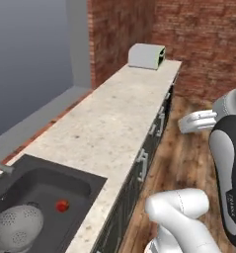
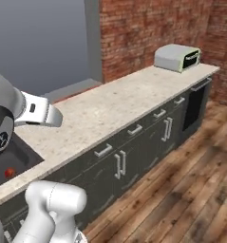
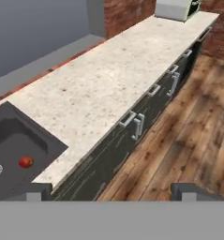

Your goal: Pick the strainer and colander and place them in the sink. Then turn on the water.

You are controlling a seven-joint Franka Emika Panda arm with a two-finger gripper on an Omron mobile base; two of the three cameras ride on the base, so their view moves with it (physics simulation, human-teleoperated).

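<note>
Left base view: the colander (image 1: 15, 228) sits inside the sink (image 1: 85, 184), beside a small red item (image 1: 62, 205).

Right base view: my hand is in sight at the upper left.

Hand view: my gripper (image 3: 111, 191) spread wide, empty, above the counter edge (image 3: 85, 93).

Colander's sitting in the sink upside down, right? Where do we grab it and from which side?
Yes, the colander lies dome-up in the sink, beside a small red thing. The dome offers no pinch. Probably come from above and clamp the round foot on top; rim and handles can't be made out.
</note>
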